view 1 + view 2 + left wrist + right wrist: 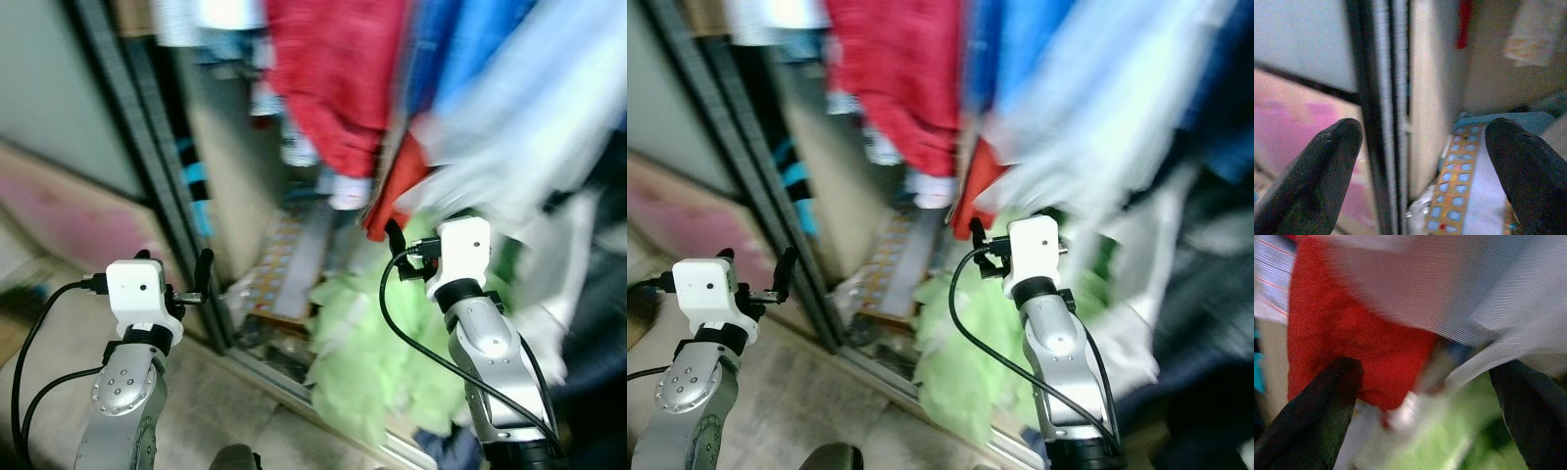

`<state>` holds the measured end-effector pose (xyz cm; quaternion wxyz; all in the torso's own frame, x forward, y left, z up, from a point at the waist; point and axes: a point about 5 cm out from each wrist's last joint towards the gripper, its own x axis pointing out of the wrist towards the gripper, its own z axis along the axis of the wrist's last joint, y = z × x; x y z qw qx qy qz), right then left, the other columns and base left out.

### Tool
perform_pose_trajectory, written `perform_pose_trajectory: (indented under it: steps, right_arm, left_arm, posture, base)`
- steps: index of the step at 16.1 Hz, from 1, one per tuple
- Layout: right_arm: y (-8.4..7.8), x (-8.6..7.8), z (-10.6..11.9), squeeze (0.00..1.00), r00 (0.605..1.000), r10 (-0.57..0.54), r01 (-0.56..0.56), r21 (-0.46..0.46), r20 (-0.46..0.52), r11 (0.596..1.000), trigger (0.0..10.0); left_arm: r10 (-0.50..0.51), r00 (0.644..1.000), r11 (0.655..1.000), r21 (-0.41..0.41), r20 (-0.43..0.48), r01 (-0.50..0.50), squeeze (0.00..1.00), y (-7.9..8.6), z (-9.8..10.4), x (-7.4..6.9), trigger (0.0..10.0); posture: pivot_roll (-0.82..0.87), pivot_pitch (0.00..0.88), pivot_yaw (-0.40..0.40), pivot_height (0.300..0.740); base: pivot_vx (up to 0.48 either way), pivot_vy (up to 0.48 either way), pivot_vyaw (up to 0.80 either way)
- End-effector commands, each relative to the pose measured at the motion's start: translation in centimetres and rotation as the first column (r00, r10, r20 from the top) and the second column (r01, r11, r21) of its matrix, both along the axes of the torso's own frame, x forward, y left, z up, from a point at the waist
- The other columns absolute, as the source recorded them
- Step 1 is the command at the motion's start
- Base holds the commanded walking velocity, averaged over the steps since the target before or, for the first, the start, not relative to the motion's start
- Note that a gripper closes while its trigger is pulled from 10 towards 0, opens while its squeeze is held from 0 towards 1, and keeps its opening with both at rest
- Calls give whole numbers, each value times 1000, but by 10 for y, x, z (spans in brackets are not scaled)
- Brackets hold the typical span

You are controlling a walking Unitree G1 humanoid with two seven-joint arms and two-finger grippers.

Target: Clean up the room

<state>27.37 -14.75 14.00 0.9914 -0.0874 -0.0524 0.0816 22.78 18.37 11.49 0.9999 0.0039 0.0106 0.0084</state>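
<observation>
I face an open wardrobe, and the picture is blurred. A red garment (338,78) and pale blue clothes (529,127) hang inside. Below them lies a light green cloth heap (367,343). My right gripper (1426,367) is raised in front of an orange-red cloth (1347,328) and the pale fabric, open with nothing between its fingers. My left gripper (1423,128) is open too, level with the dark sliding-door frame (162,196), and it holds nothing.
A yellow and blue patterned item (279,259) lies on the wardrobe floor behind the door track. A grey door panel (59,88) stands on the left. Beige floor (216,411) lies under my arms, and dark clothes (598,323) hang at the right.
</observation>
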Motion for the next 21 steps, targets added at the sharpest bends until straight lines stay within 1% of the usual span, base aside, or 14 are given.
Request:
perform_pose_trajectory:
  steps: [1, 2, 6, 8, 9, 11, 12, 13, 14, 16, 17, 18, 19, 21]
  right_arm:
    - [5, 0, 7, 0, 999, 36, -35, -22, 37, 999, 10000]
    - [7, -1, 7, 0, 998, 56, -54, -37, 42, 998, 10000]
    - [18, -7, -7, 0, 984, 176, -176, -2, -37, 984, 10000]
    - [17, -9, -16, 0, 982, 168, -165, 39, -91, 986, 10000]
    - [17, -9, -17, 0, 980, 172, -167, 53, -101, 985, 10000]
    - [19, -9, -19, 0, 973, 204, -199, 50, -110, 979, 10000]
    - [19, -8, -20, 0, 973, 203, -199, 50, -111, 979, 10000]
    - [17, -7, -17, 0, 979, 183, -179, 45, -91, 983, 10000]
    - [12, -4, -14, 0, 986, 150, -147, 40, -76, 988, 10000]
    - [7, -4, -16, 0, 988, 127, -123, 43, -88, 991, 10000]
    - [1, -7, -22, 0, 987, 99, -93, 58, -123, 994, 10000]
    - [0, -8, -25, 0, 985, 102, -94, 63, -136, 994, 10000]
    - [3, -9, -28, 0, 983, 109, -100, 67, -150, 993, 10000]
    - [6, -6, -27, 0, 982, 121, -113, 60, -146, 992, 10000]
  left_arm:
    - [7, 1000, 1000, 2, 8, -7, 0, 1, 4, 0, 10000]
    - [8, 1000, 1000, 3, 10, -8, 0, 1, 4, 1, 10000]
    - [14, 1000, 1000, 9, 21, -14, 0, 1, 5, 4, 10000]
    - [20, 1000, 1000, 5, 13, -20, 0, 0, 3, 2, 10000]
    - [23, 1000, 1000, 1, 11, -23, 0, 0, 3, 2, 10000]
    - [27, 1000, 1000, 15, 12, -27, 0, 0, 3, 3, 10000]
    - [32, 999, 999, 24, 11, -33, 0, 0, 3, 4, 10000]
    - [32, 999, 998, 53, 14, -32, 0, 1, 3, 3, 10000]
    - [59, 998, 990, 125, 9, -59, 0, 5, 1, 1, 10000]
    - [77, 997, 993, 88, -14, -75, 0, 7, -3, -2, 10000]
    - [69, 996, 995, 81, -50, -65, 0, 6, -7, -7, 10000]
    - [53, 996, 996, 76, -69, -48, 0, 4, -9, -8, 10000]
    - [29, 996, 991, 130, -80, -18, 0, 7, -11, -10, 10000]
    - [32, 995, 991, 133, -90, -20, 0, 13, -14, -9, 10000]
  posture:
    - [-11, 0, -24, 740]
    - [-9, 0, -27, 740]
    - [-7, 0, -32, 740]
    - [-7, 0, -29, 740]
    - [-7, 0, -29, 740]
    - [-2, 0, -34, 740]
    - [0, 0, -37, 740]
    - [1, 0, -37, 740]
    - [-4, 0, -33, 740]
    - [-6, 0, -33, 740]
    - [-6, 0, -33, 740]
    - [-6, 0, -33, 740]
    - [-22, 0, -29, 740]
    - [-31, 0, -31, 740]
  base:
    - [0, 0, 800]
    - [0, 0, 800]
    - [0, 0, 800]
    - [0, 0, 800]
    - [0, 0, 800]
    - [0, 0, 800]
    - [0, 0, 800]
    - [0, 0, 800]
    - [0, 0, 800]
    - [0, 0, 800]
    - [0, 0, 800]
    - [0, 0, 800]
    - [0, 0, 800]
    - [0, 0, 800]
